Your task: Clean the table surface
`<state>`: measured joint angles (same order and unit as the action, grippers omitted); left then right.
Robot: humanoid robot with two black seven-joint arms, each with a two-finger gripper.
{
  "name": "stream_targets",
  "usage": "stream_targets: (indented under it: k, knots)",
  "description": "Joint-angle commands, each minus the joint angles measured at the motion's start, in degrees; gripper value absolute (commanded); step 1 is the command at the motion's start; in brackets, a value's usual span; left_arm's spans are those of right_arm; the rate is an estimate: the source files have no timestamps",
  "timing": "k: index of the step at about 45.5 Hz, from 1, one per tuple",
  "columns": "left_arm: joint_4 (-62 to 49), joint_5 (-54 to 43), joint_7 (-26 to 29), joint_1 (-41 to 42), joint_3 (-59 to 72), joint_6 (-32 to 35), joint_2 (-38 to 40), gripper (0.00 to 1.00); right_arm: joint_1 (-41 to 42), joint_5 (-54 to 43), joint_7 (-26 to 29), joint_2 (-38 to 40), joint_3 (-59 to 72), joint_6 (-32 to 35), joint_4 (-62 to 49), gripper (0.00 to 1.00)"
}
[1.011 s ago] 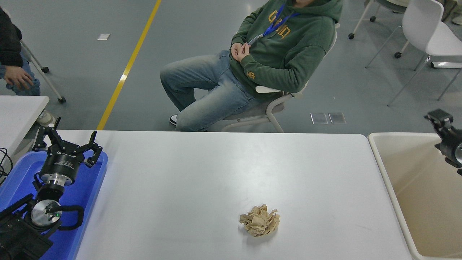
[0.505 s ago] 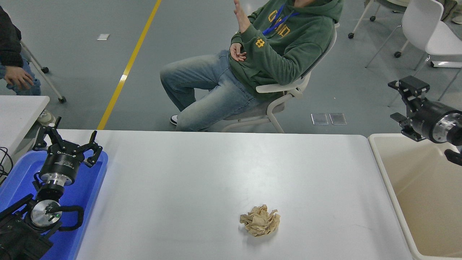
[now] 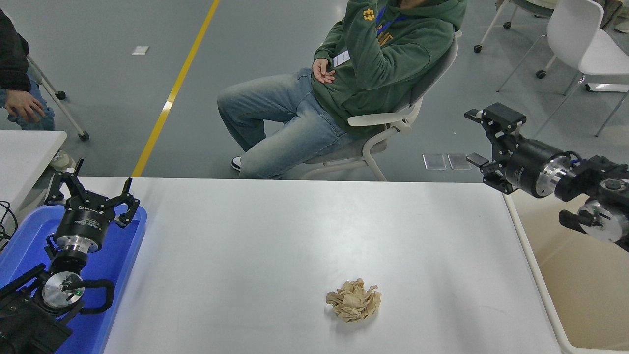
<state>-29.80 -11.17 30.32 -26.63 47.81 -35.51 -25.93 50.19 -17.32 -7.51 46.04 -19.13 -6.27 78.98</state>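
Observation:
The white table surface fills the middle of the head view. A crumpled ball of tan paper lies on it near the front, right of centre. My right gripper comes in from the right edge, held high above the table's far right corner, open and empty, far from the paper. My left gripper is parked at the lower left over the blue tray, open and empty.
A blue tray sits at the table's left end. A beige plastic bin stands at the right. A person in a green hoodie sits on a chair beyond the far edge. A smaller white table corner is at the left.
My right arm has swung in from the right edge, leftward and upward over the bin toward the table's far right corner. The seated person raised an arm. The paper has not moved.

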Motion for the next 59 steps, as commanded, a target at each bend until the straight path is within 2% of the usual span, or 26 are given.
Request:
stream_targets:
  k: [1, 10, 25, 38, 59]
  knots:
    - [0.0, 0.0, 0.0, 0.0, 0.0, 0.0, 0.0, 1.0, -5.4, 0.6, -0.6, -5.6, -5.1, -0.4, 0.3, 1.0]
    - [0.0, 0.0, 0.0, 0.0, 0.0, 0.0, 0.0, 1.0, -11.7, 7.2, -0.7, -10.0, -12.6, -0.4, -0.6, 1.0]
    - [0.0, 0.0, 0.0, 0.1, 0.0, 0.0, 0.0, 1.0, -14.9, 19.6, -4.3, -15.0, -18.3, -0.3, -2.3, 1.0]
    - [0.0, 0.0, 0.0, 0.0, 0.0, 0.0, 0.0, 1.0, -17.4, 19.8, -4.8, -22.5, -23.4, -0.1, -10.8, 1.0]
    - [0.0, 0.0, 0.0, 0.0, 0.0, 0.0, 0.0, 1.0, -17.7, 18.8, -4.9, -22.8, -24.3, 0.4, -14.7, 1.0]
